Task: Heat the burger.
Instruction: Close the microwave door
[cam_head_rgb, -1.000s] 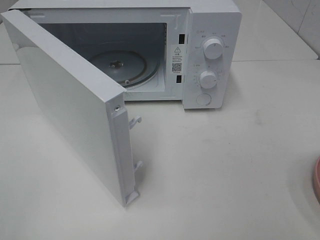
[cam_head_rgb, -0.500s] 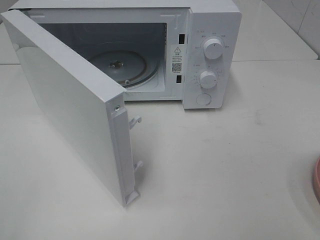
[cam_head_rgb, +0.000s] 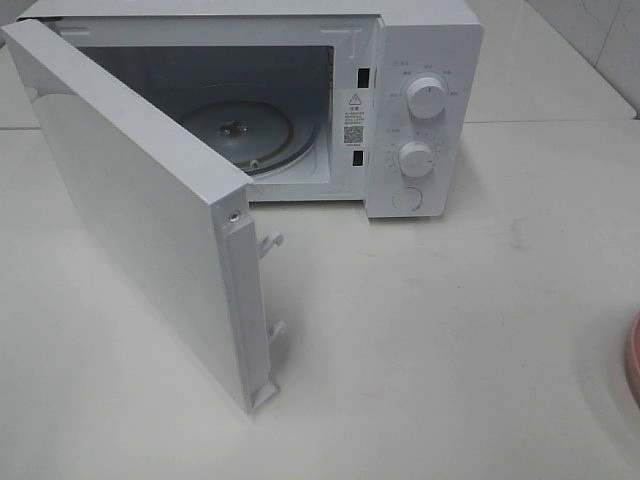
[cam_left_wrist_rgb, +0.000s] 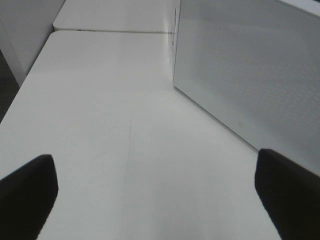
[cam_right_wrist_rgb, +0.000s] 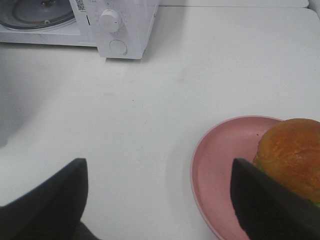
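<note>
From the high camera: white microwave (cam_head_rgb: 420, 110) sits at the back of the desk (cam_head_rgb: 450, 340) with its door (cam_head_rgb: 140, 220) swung wide open toward the front. You can see the glass turntable (cam_head_rgb: 240, 135) inside, nothing on it. Two knobs (cam_head_rgb: 427, 98) on the panel, round button below them. A sliver of the pink plate (cam_head_rgb: 633, 360) peeks in at the right edge. No arms in this shot.

Left wrist cam: left gripper (cam_left_wrist_rgb: 155, 195) hangs over bare desk, jaws spread wide apart with nothing between them. The outer face of the open door is just ahead, off to one side.

Right wrist cam: right gripper (cam_right_wrist_rgb: 160, 200) has its jaws wide apart too, holding nothing. The burger (cam_right_wrist_rgb: 292, 157) sits on the plate near one finger (cam_right_wrist_rgb: 270, 205), partly cut off by the frame edge. Microwave front with the knobs is well beyond it across the desk.
</note>
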